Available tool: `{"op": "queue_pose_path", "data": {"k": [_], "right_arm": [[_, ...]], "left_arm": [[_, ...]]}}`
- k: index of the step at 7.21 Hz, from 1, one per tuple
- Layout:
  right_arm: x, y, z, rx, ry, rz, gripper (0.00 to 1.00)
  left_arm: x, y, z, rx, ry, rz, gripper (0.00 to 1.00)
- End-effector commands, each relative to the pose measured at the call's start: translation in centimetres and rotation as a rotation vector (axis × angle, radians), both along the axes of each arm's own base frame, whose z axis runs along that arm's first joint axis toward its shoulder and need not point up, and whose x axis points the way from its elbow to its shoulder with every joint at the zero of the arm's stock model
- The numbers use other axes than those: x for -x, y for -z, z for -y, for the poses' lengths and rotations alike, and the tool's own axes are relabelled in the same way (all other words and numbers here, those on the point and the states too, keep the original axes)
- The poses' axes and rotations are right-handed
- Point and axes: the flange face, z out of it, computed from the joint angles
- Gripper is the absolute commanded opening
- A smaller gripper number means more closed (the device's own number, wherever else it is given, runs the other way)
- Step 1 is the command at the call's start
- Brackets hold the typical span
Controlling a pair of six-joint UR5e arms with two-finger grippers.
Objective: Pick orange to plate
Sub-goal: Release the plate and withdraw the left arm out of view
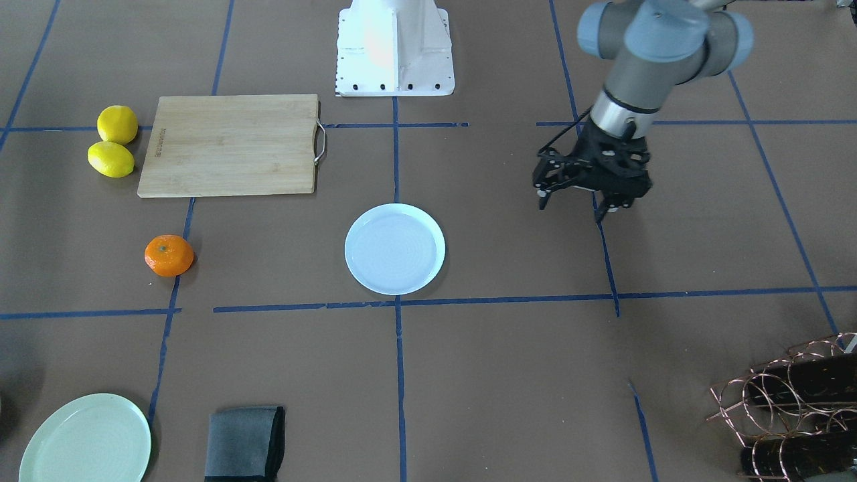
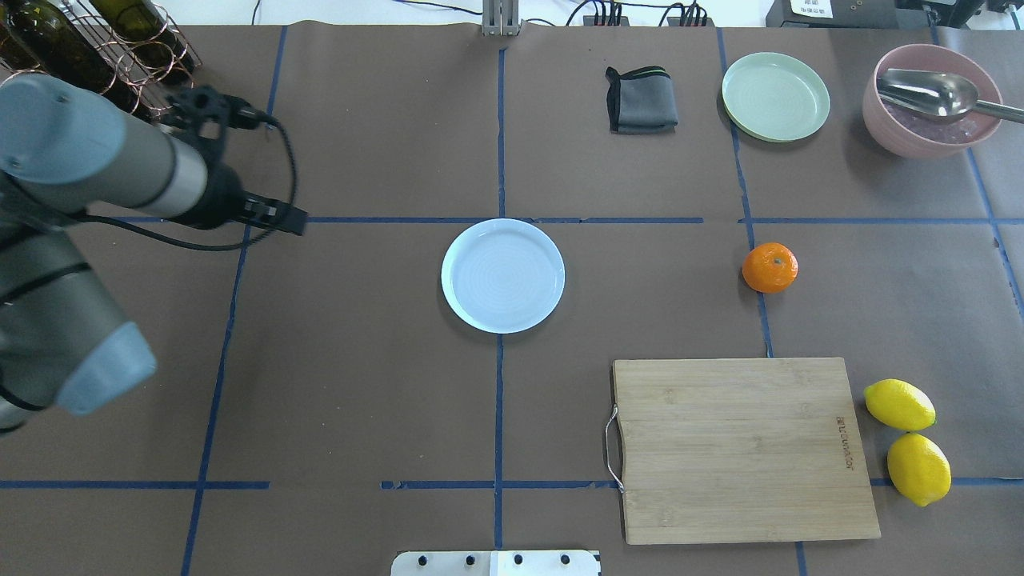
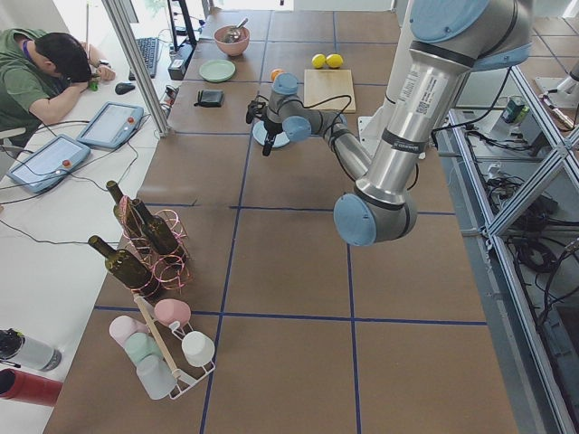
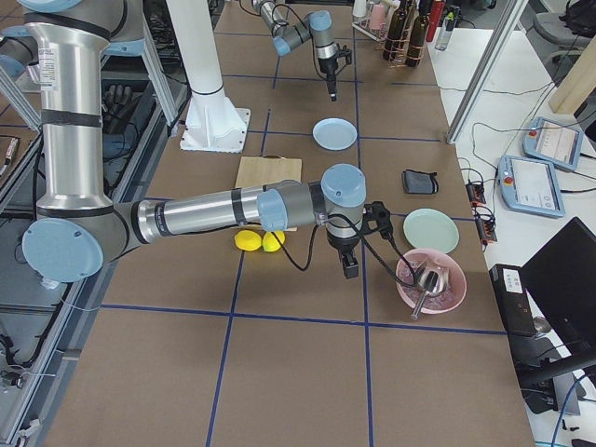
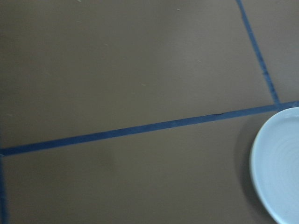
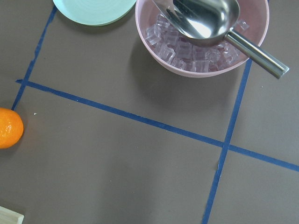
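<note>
The orange [image 1: 169, 255] [image 2: 770, 267] rests on the brown table beside a blue tape line, with nothing touching it. The pale bluish-white plate [image 1: 395, 249] [image 2: 502, 275] lies empty at the table's middle. My left gripper [image 1: 570, 211] hovers open and empty above the table, well off to the plate's side and far from the orange. The left wrist view catches only the plate's rim [image 5: 280, 172]. My right gripper [image 4: 349, 265] shows only in the exterior right view, near the pink bowl, and it is open and empty. Its wrist camera sees the orange [image 6: 8, 128] at the left edge.
A wooden cutting board [image 2: 740, 448] lies near the robot's base, with two lemons [image 2: 899, 404] beside it. A pale green plate [image 2: 775, 96], a folded grey cloth [image 2: 642, 100] and a pink bowl [image 2: 928, 120] of ice with a metal scoop stand at the far side. A bottle rack [image 2: 96, 48] occupies the far left corner.
</note>
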Motion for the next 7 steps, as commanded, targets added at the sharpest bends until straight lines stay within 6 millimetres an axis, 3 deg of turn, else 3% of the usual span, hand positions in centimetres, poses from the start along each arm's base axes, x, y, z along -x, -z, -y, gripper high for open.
{"op": "queue_pose_path", "data": {"k": [1,2,3,4,5,6,7], "right_arm": [[0.4,1.1,0.6,-0.047,0.006,0.001,1.00],[0.4,0.6,0.2,-0.039,0.009,0.001,1.00],[0.4,0.4,0.1,-0.035,0.010,0.001,1.00],[0.4,0.3,0.0,-0.036,0.012,0.000,1.00],[0.3,0.1,-0.1,-0.032,0.011,0.000,1.00],[0.4,-0.1,-0.2,-0.022,0.010,0.004,1.00],[0.7,0.0,-0.1,-0.021,0.014,0.004,1.00]], "left_arm": [[17.7,-10.0,1.8,-0.180,-0.130,0.188,1.00],[25.7,-13.9,1.9,-0.170,-0.104,0.208,1.00],[31.0,-19.6,1.0,-0.081,-0.106,0.132,1.00],[32.5,-26.1,-0.7,0.062,-0.111,0.066,1.00],[35.7,-29.3,-3.1,0.110,-0.062,0.074,1.00],[35.8,-32.6,-6.0,0.192,-0.064,0.073,1.00],[36.0,-34.1,-7.4,0.263,-0.062,0.071,1.00]]}}
